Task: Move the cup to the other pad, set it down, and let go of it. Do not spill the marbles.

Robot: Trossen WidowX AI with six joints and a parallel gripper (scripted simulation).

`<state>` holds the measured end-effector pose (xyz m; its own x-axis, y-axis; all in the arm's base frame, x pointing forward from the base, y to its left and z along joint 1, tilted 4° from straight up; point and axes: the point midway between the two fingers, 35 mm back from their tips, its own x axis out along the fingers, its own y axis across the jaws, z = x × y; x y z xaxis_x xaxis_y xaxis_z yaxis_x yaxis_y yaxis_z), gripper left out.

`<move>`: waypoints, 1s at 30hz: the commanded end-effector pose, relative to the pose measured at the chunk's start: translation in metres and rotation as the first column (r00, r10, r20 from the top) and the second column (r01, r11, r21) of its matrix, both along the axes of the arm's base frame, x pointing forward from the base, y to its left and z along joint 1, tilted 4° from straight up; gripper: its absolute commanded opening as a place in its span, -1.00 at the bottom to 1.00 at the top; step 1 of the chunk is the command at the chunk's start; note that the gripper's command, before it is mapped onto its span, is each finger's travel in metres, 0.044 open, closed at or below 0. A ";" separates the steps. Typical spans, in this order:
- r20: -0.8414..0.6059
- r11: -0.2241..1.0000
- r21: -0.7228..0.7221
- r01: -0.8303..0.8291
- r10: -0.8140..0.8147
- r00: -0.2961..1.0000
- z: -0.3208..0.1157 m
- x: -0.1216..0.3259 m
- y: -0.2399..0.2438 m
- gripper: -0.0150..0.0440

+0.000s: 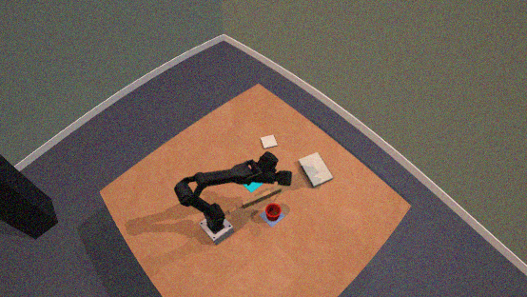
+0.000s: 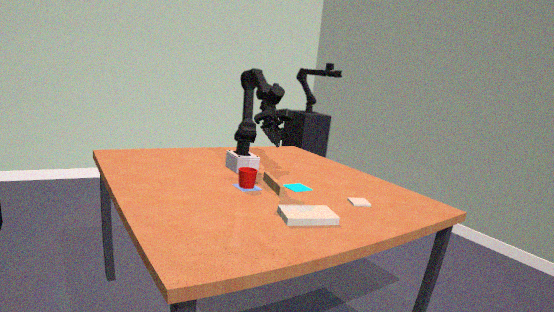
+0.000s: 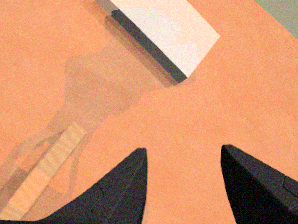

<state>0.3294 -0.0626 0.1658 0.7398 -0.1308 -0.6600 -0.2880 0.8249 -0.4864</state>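
Top view: 1 wooden bar point(image 1: 262, 198) point(image 2: 272, 183) point(image 3: 47, 172) between blue pad point(image 1: 272, 224) point(image 2: 256, 189) and cyan pad point(image 1: 252, 187) point(image 2: 298, 188), white block point(image 1: 316, 168) point(image 2: 309, 215) point(image 3: 172, 37) beyond; claw point(image 1: 284, 178) point(image 2: 278, 144) point(image 3: 184, 155) partly spread.

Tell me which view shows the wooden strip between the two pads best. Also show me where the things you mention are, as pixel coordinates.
The exterior view: the strip point(image 1: 263, 198) point(image 2: 272, 183) point(image 3: 46, 172) stands there on its long edge between the pads, its broad side visible. The top view shows mainly its line across the table; the wrist view shows its upper edge, cut off at the frame.
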 end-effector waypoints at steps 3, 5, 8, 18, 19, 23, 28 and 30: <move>-0.584 0.935 0.007 -0.354 0.291 0.758 -0.079 -0.061 -0.033 0.01; -0.667 0.895 0.095 -0.436 0.383 0.640 -0.090 -0.081 -0.036 0.01; -0.688 0.876 0.135 -0.463 0.419 0.592 -0.094 -0.095 -0.036 0.01; -0.688 0.876 0.135 -0.463 0.419 0.592 -0.094 -0.098 -0.036 0.01; -0.688 0.876 0.135 -0.463 0.419 0.592 -0.095 -0.097 -0.036 0.01; -0.688 0.876 0.135 -0.463 0.419 0.592 -0.098 -0.097 -0.036 0.01; -0.688 0.876 0.135 -0.463 0.419 0.592 -0.106 -0.096 -0.036 0.01; -0.688 0.876 0.135 -0.463 0.419 0.592 -0.110 -0.095 -0.036 0.01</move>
<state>0.2349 -0.1002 0.0629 0.0688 0.0298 -0.9972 -0.8709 0.4893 -0.0455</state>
